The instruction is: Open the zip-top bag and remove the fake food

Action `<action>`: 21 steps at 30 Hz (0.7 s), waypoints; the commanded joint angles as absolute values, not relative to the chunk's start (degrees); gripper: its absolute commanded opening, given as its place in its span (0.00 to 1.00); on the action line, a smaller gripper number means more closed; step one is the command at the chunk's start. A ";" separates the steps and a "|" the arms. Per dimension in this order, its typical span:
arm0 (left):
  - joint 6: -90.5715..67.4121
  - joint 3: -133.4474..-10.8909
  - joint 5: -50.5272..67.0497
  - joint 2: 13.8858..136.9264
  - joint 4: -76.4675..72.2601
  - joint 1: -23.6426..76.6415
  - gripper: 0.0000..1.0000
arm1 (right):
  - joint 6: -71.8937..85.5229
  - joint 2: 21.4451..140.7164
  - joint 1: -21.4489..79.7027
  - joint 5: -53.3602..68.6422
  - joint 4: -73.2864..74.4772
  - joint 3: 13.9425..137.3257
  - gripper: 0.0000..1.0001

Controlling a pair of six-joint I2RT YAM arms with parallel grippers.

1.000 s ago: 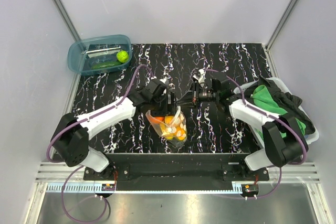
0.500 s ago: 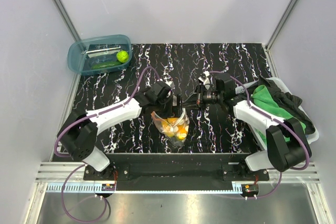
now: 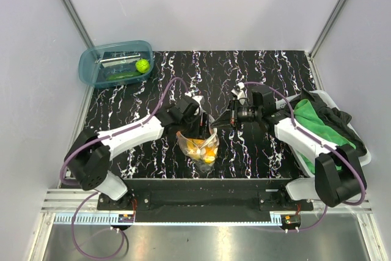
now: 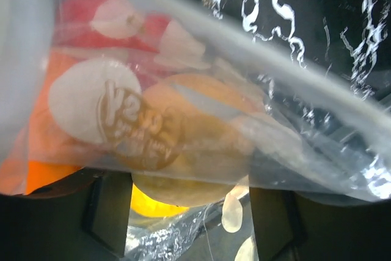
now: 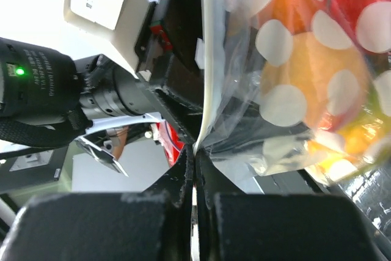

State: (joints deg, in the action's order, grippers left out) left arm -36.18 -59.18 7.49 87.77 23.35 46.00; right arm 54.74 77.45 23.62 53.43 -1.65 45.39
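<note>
The zip-top bag (image 3: 197,140) hangs over the black marbled table with orange and yellow fake food (image 3: 205,150) in its bottom. My right gripper (image 3: 222,121) is shut on the bag's white zip edge (image 5: 206,90), seen in the right wrist view pinched between its fingertips (image 5: 194,158). My left gripper (image 3: 201,129) reaches into the bag's mouth from the left. In the left wrist view its fingers (image 4: 107,212) stand apart, with an orange-yellow fruit (image 4: 183,181) filling the gap and touching both. Dotted plastic (image 4: 293,151) drapes over the fruit.
A blue translucent tub (image 3: 91,73) at the back left holds a lime green ball (image 3: 142,65). A white bin (image 3: 365,160) at the right edge holds a green cloth (image 3: 314,123) and dark fabric. Purple cables loop along both arms.
My left gripper barely moved in the bag's mouth, and its wide-open jaws closed partway onto a fruit. The bag shifted slightly right. The right gripper kept its pinch.
</note>
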 commanded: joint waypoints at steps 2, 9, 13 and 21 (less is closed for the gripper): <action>-31.99 -61.00 3.60 80.88 28.91 46.06 0.07 | 48.78 74.18 23.82 52.74 5.00 49.04 0.00; -30.59 -61.52 4.75 74.28 31.11 46.14 0.00 | 43.95 73.65 23.82 49.84 10.54 50.71 0.00; -29.27 -62.93 2.82 72.86 33.31 46.14 0.00 | 42.19 72.95 23.73 48.96 12.65 51.68 0.00; -23.30 -67.85 7.03 67.51 33.93 46.14 0.00 | 37.89 71.63 23.73 45.10 18.27 52.29 0.00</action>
